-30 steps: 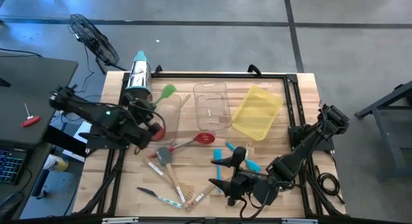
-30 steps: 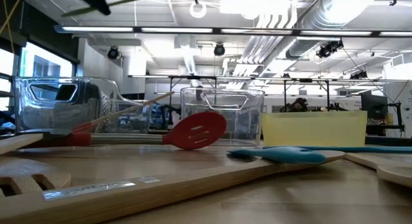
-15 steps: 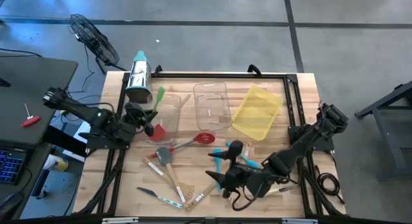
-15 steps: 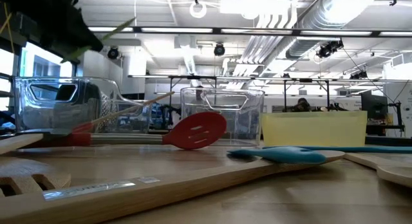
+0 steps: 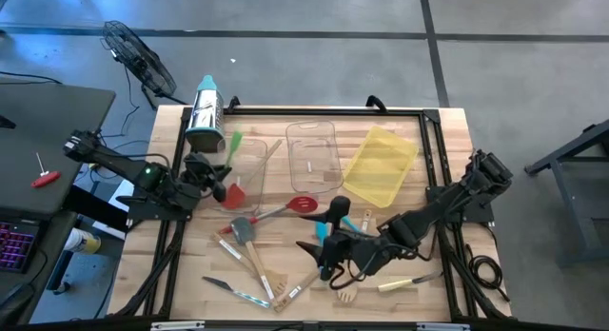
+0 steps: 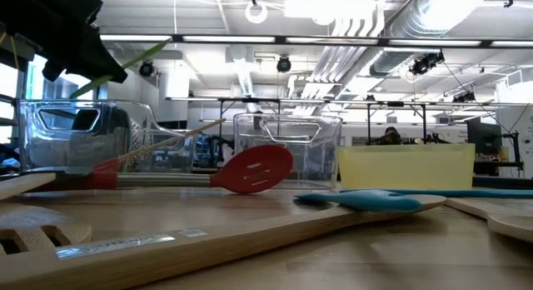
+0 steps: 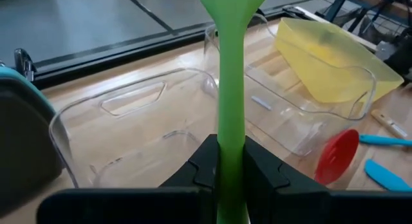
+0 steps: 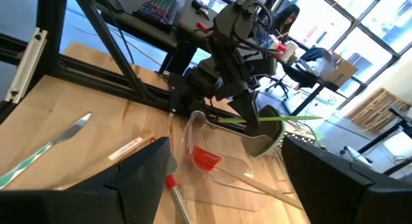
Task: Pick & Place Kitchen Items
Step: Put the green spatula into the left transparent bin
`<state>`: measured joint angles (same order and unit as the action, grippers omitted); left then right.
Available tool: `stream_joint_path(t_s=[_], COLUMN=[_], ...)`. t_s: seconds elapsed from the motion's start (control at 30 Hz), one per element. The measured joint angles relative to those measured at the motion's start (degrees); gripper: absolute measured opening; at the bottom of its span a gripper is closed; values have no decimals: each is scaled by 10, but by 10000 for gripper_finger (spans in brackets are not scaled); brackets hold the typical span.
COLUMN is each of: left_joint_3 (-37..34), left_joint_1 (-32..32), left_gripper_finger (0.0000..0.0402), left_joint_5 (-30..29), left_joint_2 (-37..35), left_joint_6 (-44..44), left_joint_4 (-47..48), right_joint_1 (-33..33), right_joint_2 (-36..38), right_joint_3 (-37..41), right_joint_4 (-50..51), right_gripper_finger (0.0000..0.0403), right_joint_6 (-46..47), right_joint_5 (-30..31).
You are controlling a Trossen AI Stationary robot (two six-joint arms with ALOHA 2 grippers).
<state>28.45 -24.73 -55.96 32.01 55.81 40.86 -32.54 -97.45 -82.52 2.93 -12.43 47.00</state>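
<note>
Fingers (image 7: 261, 176) of the left gripper (image 5: 217, 169) clench the green spatula's (image 7: 230, 89) handle above the clear bin (image 5: 249, 171).

Nearer than that bin, the right gripper (image 5: 328, 247) hovers with parted fingers over scattered utensils (image 5: 255, 266); inside the bin lies a red spatula (image 5: 235, 192); beyond it lies the steel grater (image 5: 204, 110).

The green spatula's (image 7: 230, 89) head ran off the left wrist view's edge; the right gripper's (image 5: 324, 258) fingertips were too small to read.
</note>
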Motion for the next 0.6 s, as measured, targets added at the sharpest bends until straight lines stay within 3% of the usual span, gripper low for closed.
stream_joint_path(t_s=[0.6], left_joint_3=[0], left_joint_1=[0], left_gripper_finger=[34], left_joint_5=[27], left_joint_2=[58], left_joint_6=[32], left_joint_4=[13], right_joint_1=[16], right_joint_2=[0], right_joint_3=[0], right_joint_4=[12], right_gripper_finger=[293], right_joint_6=[24], right_joint_5=[-38])
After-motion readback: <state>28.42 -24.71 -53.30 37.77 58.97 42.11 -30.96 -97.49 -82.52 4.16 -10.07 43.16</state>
